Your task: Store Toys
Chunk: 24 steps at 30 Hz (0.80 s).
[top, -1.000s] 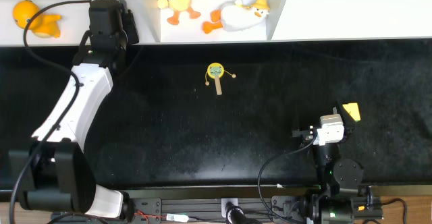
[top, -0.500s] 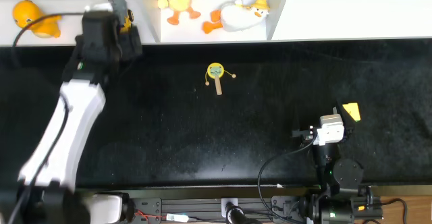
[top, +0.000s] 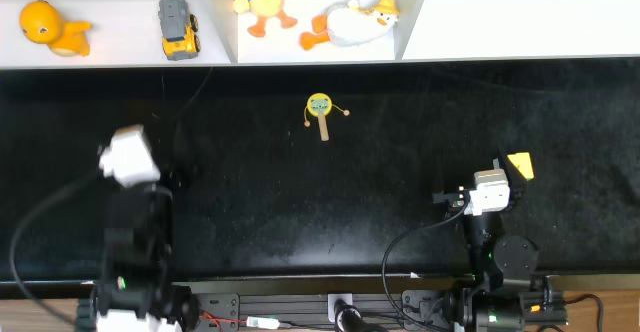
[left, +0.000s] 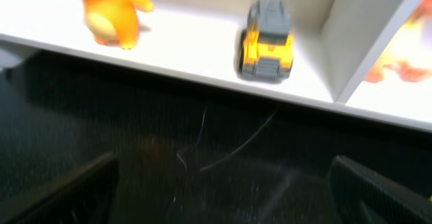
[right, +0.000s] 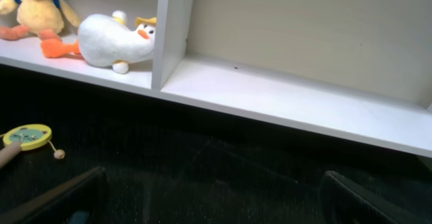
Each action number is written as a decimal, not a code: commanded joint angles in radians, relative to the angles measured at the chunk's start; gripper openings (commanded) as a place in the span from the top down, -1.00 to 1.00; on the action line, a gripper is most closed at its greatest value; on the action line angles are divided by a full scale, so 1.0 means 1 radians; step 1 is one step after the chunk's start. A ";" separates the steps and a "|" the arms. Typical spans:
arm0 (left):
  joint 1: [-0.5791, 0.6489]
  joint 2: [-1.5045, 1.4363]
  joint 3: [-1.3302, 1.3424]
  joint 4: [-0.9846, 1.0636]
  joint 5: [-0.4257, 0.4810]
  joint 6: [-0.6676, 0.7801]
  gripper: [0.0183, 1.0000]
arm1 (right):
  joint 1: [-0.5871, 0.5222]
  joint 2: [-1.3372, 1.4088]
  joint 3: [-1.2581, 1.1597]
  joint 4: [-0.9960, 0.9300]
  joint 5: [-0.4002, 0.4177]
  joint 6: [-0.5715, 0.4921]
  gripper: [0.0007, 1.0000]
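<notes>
Jaws wide on left gripper [left: 223, 187]; truck [top: 177, 26] lies lengthwise into shelf [top: 115, 34].

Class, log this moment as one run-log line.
truck: in left shelf compartment beside orange duck | rattle: on mat | left gripper: open, empty | right gripper: open, empty

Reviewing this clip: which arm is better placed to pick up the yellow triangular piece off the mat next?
Right, probably. The yellow triangular piece lies just beside the open right gripper. The left gripper, also open, sits far across the mat, facing the toy truck on the shelf.
</notes>
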 commanded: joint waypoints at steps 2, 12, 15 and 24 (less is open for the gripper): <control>0.007 -0.298 -0.204 0.087 0.032 0.082 -1.00 | -0.001 -0.006 0.002 0.004 0.000 0.001 -0.99; 0.026 -0.475 -0.237 -0.115 0.109 0.162 -1.00 | -0.001 -0.006 0.002 0.004 0.000 0.001 -0.99; 0.028 -0.475 -0.237 -0.117 0.116 0.162 -1.00 | -0.001 -0.006 0.002 0.004 0.000 0.001 -0.99; 0.028 -0.475 -0.237 -0.113 0.116 0.161 -1.00 | -0.001 -0.006 0.002 0.004 0.000 0.001 -0.99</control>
